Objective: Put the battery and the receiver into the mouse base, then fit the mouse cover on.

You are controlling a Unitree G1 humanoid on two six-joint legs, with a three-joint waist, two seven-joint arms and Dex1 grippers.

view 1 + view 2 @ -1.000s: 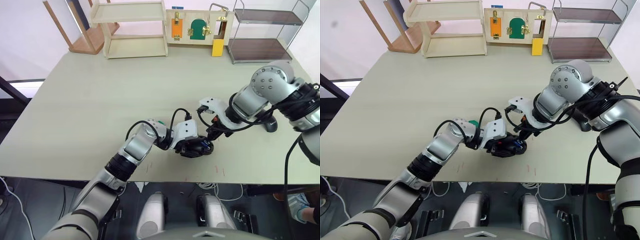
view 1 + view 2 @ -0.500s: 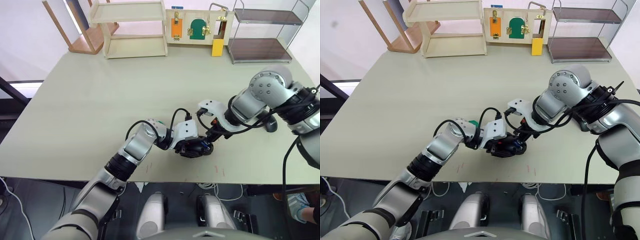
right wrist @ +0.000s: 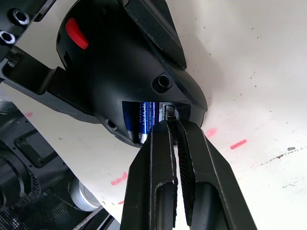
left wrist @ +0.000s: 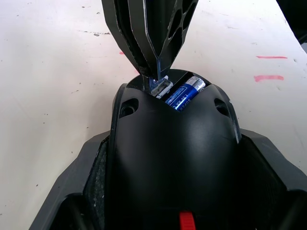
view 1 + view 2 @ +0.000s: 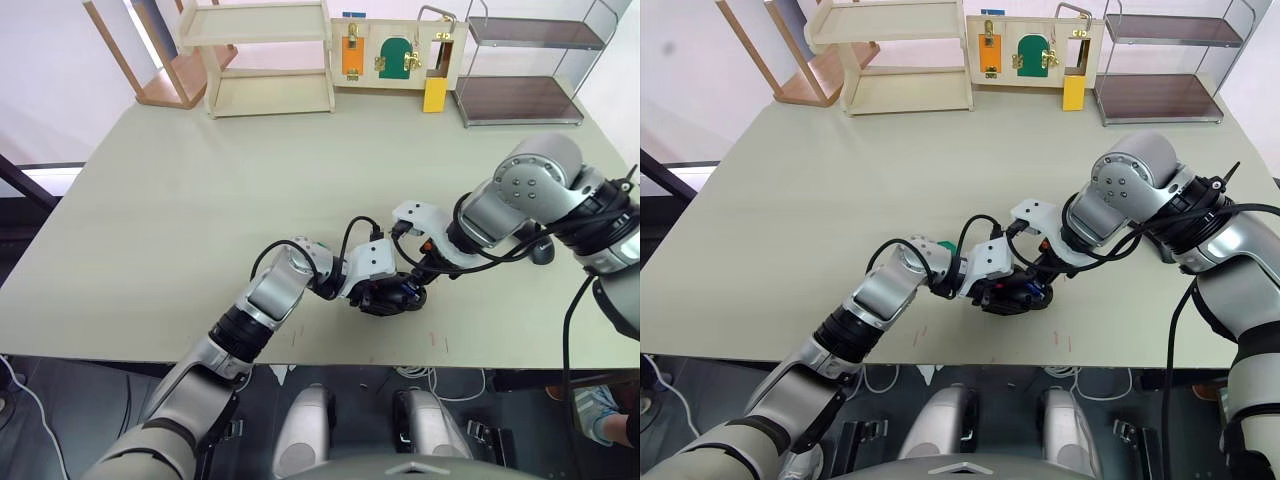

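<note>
Currently I log the receiver (image 4: 159, 86), tiny, light, rigid and slip-prone, pinched at its end by my right gripper (image 3: 173, 125) over the slot beside the seated battery (image 4: 185, 93), the mouse base (image 4: 170, 158) clamped in my left gripper (image 5: 385, 295), near the table's (image 5: 180, 200) six-o'clock edge, open room toward twelve.

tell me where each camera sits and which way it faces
Left and right eye views: on the head, facing forward and down over the table; both arms show, meeting at the base.
Left wrist view: on the left wrist, looking along the base it holds to the battery and receiver; the right gripper comes down from above.
Right wrist view: on the right wrist, looking along its near-shut fingers at the receiver, battery and base.
Shared: both wrist views show the battery seated in the base.
</note>
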